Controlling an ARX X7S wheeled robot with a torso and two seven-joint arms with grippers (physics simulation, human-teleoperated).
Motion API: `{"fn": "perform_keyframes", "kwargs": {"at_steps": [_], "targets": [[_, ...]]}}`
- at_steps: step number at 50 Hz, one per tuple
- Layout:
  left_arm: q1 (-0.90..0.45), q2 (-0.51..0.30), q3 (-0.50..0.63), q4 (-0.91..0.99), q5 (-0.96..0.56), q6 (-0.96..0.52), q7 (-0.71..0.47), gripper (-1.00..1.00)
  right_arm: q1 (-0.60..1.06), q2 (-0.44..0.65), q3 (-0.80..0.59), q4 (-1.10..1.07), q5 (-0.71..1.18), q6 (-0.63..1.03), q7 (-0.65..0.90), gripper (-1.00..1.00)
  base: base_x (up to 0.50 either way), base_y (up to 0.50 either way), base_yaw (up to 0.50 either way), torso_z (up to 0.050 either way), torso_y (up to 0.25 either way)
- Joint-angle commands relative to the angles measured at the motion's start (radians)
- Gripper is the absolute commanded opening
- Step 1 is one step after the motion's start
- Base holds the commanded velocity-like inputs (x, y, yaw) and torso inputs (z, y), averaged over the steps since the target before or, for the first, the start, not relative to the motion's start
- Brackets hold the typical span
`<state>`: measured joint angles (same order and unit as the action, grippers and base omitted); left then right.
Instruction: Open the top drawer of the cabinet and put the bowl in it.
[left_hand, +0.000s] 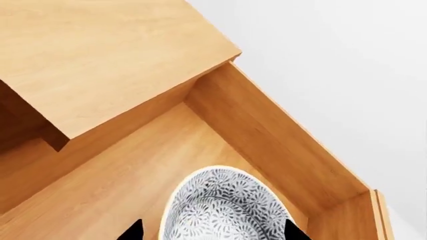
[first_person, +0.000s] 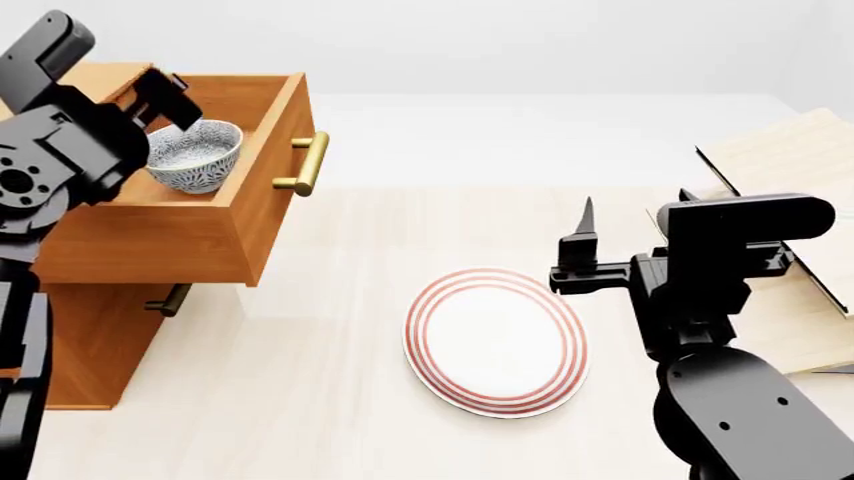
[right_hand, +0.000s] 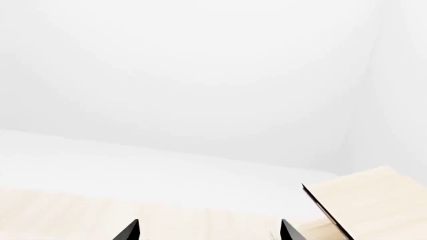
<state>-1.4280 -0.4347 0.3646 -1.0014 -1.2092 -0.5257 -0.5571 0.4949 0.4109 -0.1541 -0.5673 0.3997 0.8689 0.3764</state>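
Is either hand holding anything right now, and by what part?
Left hand is open and empty above the bowl in the top drawer. Right hand holds nothing.

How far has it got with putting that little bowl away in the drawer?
Nearly finished. The top drawer of the cabinet is pulled out, and the bowl is inside it, below the open, empty left pincer. I cannot tell whether the bowl is touching the drawer floor. What's left: lift the arm out. The right pincer is empty near the plate.

Bowl (first_person: 195, 155) in top drawer (first_person: 260, 215)
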Motion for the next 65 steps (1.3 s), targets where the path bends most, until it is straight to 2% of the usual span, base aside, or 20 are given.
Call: {"fn": "perform_keyframes", "kwargs": {"at_steps": [1,9,22,31,45,56,59,62,65], "targets": [[-0.001,-0.007,-0.003,0.024,-0.001,-0.005,-0.006,1.00,-0.002,0.001,-0.001,0.003,0.002,-0.005,0.002,1.00,0.00,0.00,0.00,0.000,0.000],[0.015,-0.039,-0.004,0.184,-0.013,-0.028,-0.033,1.00,0.000,0.001,-0.004,0.005,0.003,-0.006,0.002,1.00,0.00,0.00,0.00,0.000,0.000],[0.099,-0.150,-0.009,0.657,-0.091,-0.135,-0.124,1.00,0.011,0.006,-0.002,-0.020,0.012,0.015,0.010,1.00,0.00,0.00,0.00,0.000,0.000],[0.182,-0.215,0.022,0.883,-0.060,-0.128,-0.097,1.00,-0.005,0.013,0.005,-0.075,0.024,0.031,0.021,1.00,0.00,0.00,0.00,0.000,0.000],[0.458,-0.388,-0.051,1.430,-0.079,-0.050,-0.196,1.00,-0.066,0.026,0.047,-0.234,0.060,0.056,0.054,1.00,0.00,0.00,0.00,0.000,0.000],[0.751,-0.533,-0.187,1.683,-0.106,0.078,-0.239,1.00,-0.048,0.045,0.138,-0.458,0.164,0.203,0.110,1.00,0.00,0.00,0.00,0.000,0.000],[0.830,-0.564,-0.225,1.731,-0.096,0.113,-0.238,1.00,-0.046,0.128,0.118,-0.479,0.289,0.154,0.234,1.00,0.00,0.00,0.00,0.000,0.000],[0.896,-0.591,-0.259,1.777,-0.094,0.141,-0.239,1.00,-0.025,0.272,0.026,-0.479,0.442,0.033,0.421,1.00,0.00,0.00,0.00,0.000,0.000],[0.937,-0.620,-0.293,1.827,-0.110,0.159,-0.249,1.00,-0.003,0.378,-0.066,-0.479,0.511,-0.077,0.534,1.00,0.00,0.00,0.00,0.003,0.000]]}}
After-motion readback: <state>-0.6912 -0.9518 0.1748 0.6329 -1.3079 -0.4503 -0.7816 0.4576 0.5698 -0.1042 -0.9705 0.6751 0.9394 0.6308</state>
